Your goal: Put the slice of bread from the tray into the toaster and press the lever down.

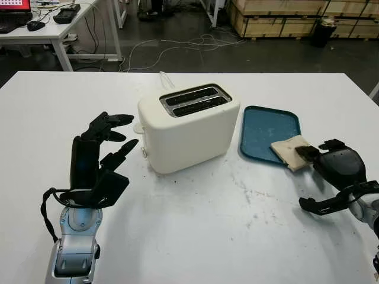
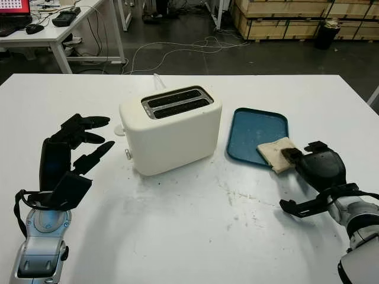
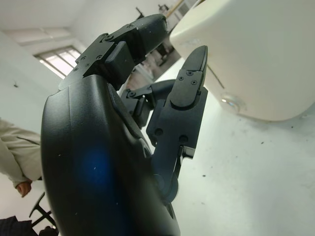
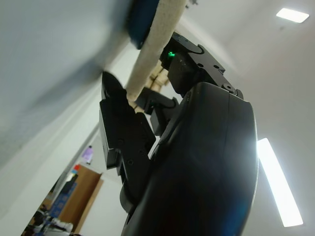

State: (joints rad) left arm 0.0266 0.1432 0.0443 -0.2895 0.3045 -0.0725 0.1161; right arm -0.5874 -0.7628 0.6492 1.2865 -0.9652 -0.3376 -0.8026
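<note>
A cream two-slot toaster [image 1: 189, 127] stands mid-table with both slots [image 1: 194, 99] empty; its lever [image 1: 137, 127] juts from the left end. To its right lies a blue tray [image 1: 263, 127]. The slice of bread [image 1: 287, 149] sits on the tray's near right corner, overhanging the rim. My right hand [image 1: 309, 155] is at that corner, its fingers [image 4: 123, 128] closing on the slice of bread [image 4: 157, 44], one below and the others above. My left hand [image 1: 115, 136] is raised open just left of the toaster [image 3: 266, 49], holding nothing.
The white table [image 1: 195, 236] is bare in front of the toaster and tray. A white cord [image 1: 166, 80] runs back from the toaster. Beyond the table's far edge are a desk [image 1: 53, 29] and stacked pallets [image 1: 284, 18]. A person's sleeve [image 3: 15, 157] appears beside my left hand.
</note>
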